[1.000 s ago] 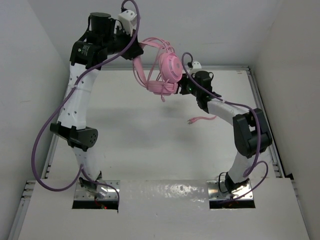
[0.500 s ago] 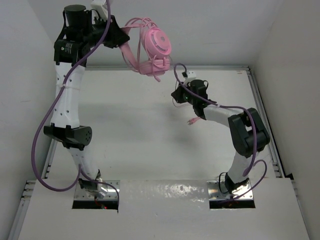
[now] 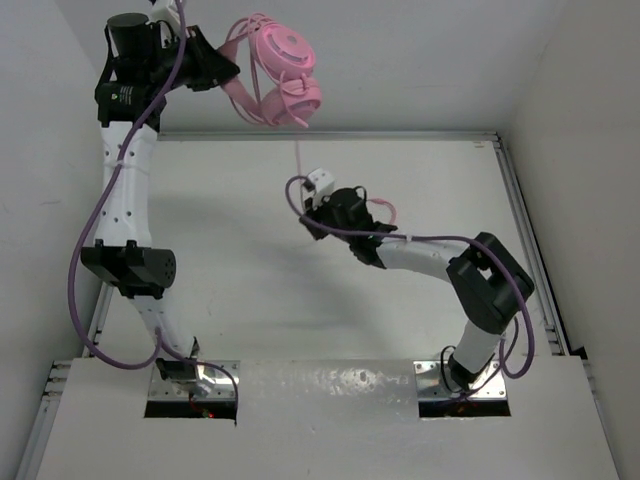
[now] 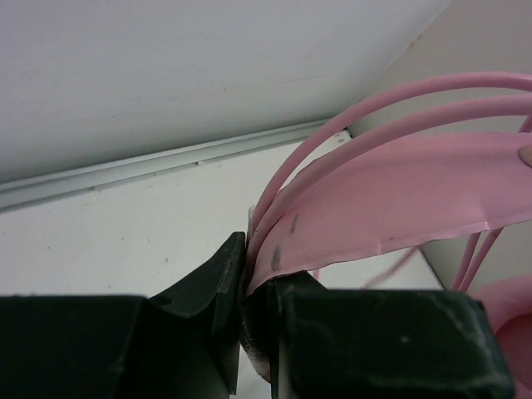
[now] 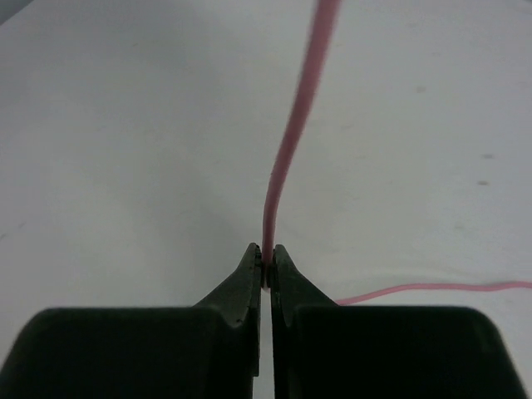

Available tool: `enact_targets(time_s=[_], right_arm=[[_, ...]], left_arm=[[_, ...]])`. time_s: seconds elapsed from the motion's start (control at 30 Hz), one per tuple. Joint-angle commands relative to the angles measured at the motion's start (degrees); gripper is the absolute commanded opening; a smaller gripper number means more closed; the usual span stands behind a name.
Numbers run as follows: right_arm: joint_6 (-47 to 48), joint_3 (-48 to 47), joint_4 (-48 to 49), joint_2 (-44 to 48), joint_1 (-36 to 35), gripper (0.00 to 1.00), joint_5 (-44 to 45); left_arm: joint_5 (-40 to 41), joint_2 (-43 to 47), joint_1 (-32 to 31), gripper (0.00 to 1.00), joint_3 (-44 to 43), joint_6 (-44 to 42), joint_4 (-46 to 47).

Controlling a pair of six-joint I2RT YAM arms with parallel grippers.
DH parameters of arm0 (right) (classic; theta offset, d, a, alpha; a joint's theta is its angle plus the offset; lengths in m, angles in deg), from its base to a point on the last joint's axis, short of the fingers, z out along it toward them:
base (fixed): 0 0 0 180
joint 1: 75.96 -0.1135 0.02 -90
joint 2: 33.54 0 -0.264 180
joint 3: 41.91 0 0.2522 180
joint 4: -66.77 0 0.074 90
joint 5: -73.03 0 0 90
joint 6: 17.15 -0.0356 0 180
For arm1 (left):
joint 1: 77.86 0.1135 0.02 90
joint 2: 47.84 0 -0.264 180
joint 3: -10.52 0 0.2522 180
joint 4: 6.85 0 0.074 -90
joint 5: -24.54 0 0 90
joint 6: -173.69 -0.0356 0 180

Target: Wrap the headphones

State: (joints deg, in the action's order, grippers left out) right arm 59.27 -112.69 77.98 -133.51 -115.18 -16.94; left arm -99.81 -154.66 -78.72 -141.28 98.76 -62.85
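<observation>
The pink headphones (image 3: pixel 275 70) hang high at the back left, earcups (image 3: pixel 283 45) tilted. My left gripper (image 3: pixel 222 72) is shut on their thin headband (image 4: pixel 399 199), which is pinched between the jaws of the left gripper (image 4: pixel 253 274). A thin pink cable (image 3: pixel 297 155) drops from the headphones to my right gripper (image 3: pixel 308 212) over the middle of the table. In the right wrist view the right gripper (image 5: pixel 267 264) is shut on the cable (image 5: pixel 287 158), which rises straight up from the jaws. Another stretch of the cable (image 5: pixel 432 288) lies on the table.
The white table (image 3: pixel 250 260) is walled on three sides, with a metal rail (image 3: pixel 420 135) along the back and another rail (image 3: pixel 525 230) down the right. Thick purple arm cables (image 3: pixel 85 270) loop beside the left arm. A loop of pink cable (image 3: pixel 382 208) shows by the right wrist.
My left arm has carried the headphones up and to the left. My right gripper has moved left and toward the table's middle, and it has shut on the cable.
</observation>
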Motion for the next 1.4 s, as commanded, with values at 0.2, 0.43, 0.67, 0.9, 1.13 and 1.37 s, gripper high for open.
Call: enact_targets(time_s=[0.2,0.43,0.67,0.9,1.13,1.37], right_arm=[[4.61,-2.48,-9.40,4.16,-17.20,0.00,-5.92],[4.18,-7.05,-17.23,12.32,-18.87,0.00,-5.31],[12.76,-18.03,-29.94,17.52,-18.35,0.00,7.68],[24.47,-27.52,-41.22,14.54,-11.85,0.00,28.07],[30.19,-33.68,-50.28,12.69,-6.49,0.00,41.71],[32.92,-37.71,-46.24,9.97,-2.00,0.00,36.62]], left_arm=[[9.82,-0.05,3.59,0.00,7.34,3.50,8.83],[29.83,1.71,1.58,0.00,17.61,-14.08,13.14],[37.37,6.19,-10.82,0.00,32.48,-43.08,13.44],[27.60,5.49,-16.01,0.00,30.82,-53.82,1.03],[31.88,5.67,-16.98,0.00,27.74,-55.67,-0.12],[26.88,5.05,-19.88,0.00,25.19,-57.61,-4.61]])
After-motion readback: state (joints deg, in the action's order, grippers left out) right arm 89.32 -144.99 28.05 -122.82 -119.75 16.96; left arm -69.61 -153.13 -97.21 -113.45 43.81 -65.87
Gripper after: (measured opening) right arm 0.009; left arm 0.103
